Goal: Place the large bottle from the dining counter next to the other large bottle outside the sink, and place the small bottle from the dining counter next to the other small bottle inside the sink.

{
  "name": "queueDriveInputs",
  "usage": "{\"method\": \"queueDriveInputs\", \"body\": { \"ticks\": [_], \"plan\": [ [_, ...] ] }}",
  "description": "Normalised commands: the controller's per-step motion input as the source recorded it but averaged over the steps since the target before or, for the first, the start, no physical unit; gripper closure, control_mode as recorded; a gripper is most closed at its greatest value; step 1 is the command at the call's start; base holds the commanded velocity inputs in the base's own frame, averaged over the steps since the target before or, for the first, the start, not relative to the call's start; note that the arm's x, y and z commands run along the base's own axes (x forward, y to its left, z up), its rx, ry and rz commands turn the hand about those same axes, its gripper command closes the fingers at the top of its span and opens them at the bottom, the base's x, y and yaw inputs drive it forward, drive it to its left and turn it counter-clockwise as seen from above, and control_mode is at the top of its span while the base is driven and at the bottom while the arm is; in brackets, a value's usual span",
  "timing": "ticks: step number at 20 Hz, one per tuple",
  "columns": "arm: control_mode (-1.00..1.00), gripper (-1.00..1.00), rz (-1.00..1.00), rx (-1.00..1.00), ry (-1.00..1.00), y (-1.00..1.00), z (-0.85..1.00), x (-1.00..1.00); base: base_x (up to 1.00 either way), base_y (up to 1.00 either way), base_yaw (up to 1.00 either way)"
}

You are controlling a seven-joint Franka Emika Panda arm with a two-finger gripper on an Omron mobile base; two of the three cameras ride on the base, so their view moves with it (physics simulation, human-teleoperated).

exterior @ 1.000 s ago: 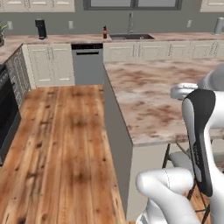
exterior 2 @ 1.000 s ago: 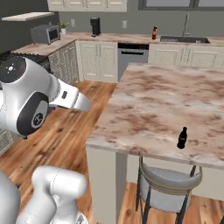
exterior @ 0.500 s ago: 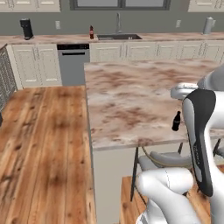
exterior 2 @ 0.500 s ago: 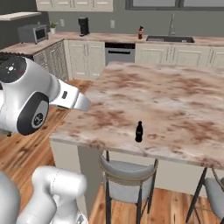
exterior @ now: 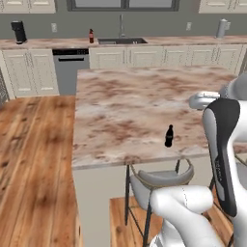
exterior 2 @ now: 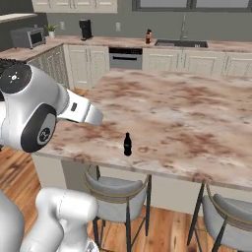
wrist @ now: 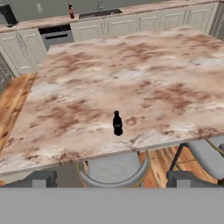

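The small black bottle stands upright on the marble-topped island table, near the table's front edge, just right of centre in the left base view. In the right base view the same bottle appears at about the centre, again close to the near edge, above a grey stool tucked under the overhang. In the hand view the bottle sits at mid-frame, well apart from the tool, whose two dark fingertips rise at the lower left and lower right of the frame, spread wide with nothing between them.

On the wall counter at the top of each view, the pinkish-red bottle stands just left of the sink; in the right base view it lies upper centre. A dishwasher is set below the wall counter, upper left in the left base view. Wooden flooring fills the left of that view.
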Motion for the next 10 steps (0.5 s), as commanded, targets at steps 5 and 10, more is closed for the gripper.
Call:
{"method": "queueDriveInputs", "body": {
  "ticks": [5, 10],
  "plan": [
    [1.0, -1.0, 0.0, 0.0, 0.0, 0.0, 0.0, 0.0, 0.41, -0.31, 0.02],
    [1.0, -1.0, 0.0, 0.0, 0.0, 0.0, 0.0, 0.0, 0.54, -0.44, 0.02]
  ]
}}
